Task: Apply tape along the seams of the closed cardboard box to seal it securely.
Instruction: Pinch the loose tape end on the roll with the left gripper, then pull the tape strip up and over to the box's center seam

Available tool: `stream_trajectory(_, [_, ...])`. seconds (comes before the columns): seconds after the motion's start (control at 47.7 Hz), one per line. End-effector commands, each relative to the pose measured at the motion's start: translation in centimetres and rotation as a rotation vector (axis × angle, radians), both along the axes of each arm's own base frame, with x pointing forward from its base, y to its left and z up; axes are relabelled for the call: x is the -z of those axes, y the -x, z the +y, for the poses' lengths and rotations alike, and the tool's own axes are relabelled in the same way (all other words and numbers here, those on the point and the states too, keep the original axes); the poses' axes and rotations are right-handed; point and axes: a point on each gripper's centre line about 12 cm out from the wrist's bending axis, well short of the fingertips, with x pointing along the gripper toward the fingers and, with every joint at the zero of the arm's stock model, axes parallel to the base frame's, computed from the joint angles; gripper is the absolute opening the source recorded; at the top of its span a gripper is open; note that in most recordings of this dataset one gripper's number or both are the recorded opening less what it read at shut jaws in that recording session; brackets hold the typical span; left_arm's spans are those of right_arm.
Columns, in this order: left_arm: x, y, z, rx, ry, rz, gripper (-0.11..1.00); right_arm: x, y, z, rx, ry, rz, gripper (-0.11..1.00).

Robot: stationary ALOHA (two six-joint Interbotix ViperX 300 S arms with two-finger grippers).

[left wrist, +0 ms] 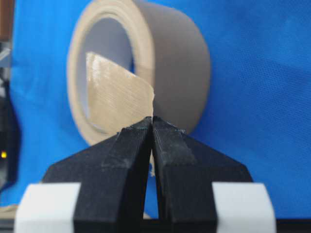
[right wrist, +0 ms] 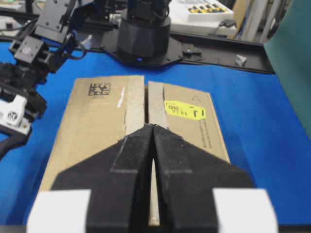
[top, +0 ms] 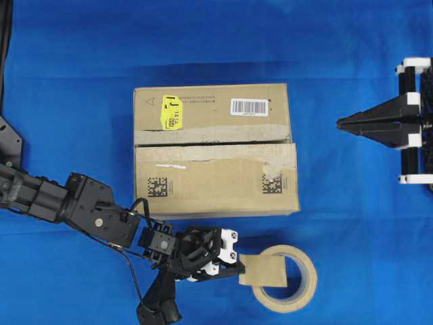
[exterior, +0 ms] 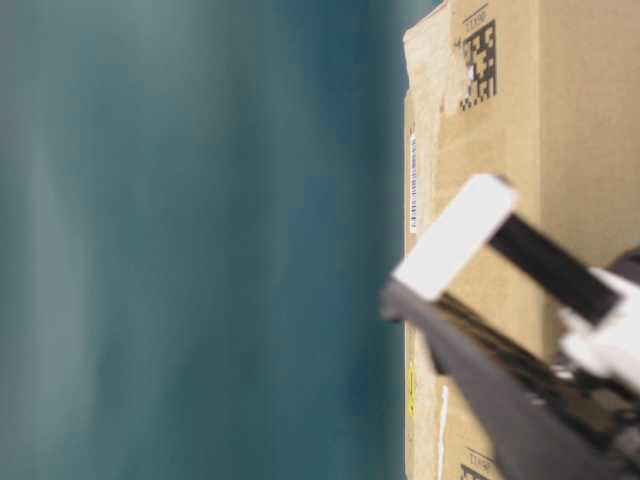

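Observation:
The cardboard box (top: 215, 150) lies mid-table with its flaps closed; its seam (top: 203, 142) runs left to right, edged with pale torn residue. A short tan strip of tape (top: 265, 269) lies across the beige tape roll (top: 306, 288) in front of the box. My left gripper (top: 241, 268) is shut on the strip's left edge; in the left wrist view the fingertips (left wrist: 146, 127) pinch the tape (left wrist: 114, 94) in front of the roll (left wrist: 180, 68). My right gripper (top: 340, 123) hovers shut and empty to the right of the box, pointing along the seam (right wrist: 146, 104).
Blue cloth covers the table. The left arm (top: 81, 203) reaches in from the left edge, close to the box's front side. The table-level view is blurred and shows the box (exterior: 560, 150) behind a gripper. Arm bases and equipment stand beyond the box (right wrist: 102, 126) in the right wrist view.

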Motion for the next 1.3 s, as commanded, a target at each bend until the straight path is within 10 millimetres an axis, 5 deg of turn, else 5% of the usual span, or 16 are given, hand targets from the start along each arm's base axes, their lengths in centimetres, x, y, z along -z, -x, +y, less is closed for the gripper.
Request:
stream_trajectory(0.0, [-3.9,-0.6,-0.2,-0.003,0.036,-0.085,0.00,-0.7,-0.2,0.0,0.000,0.000,-0.015,0.02])
stream_trajectory(0.567, [-13.4,0.3,3.4,-0.032,-0.012,-0.186,0.00,0.1,-0.7,0.0,0.000,0.000,0.021,0.02])
stream_trajectory(0.944, [-13.9,0.6,7.2,-0.090,-0.075,-0.182,0.00,0.1,-0.8,0.0,-0.001,0.007,0.023,0.02])
stream_trajectory(1.28, [-14.1,3.4,12.2,-0.189,-0.110,-0.183,0.00,0.5,-0.7,0.0,-0.001,0.010,0.054,0.02])
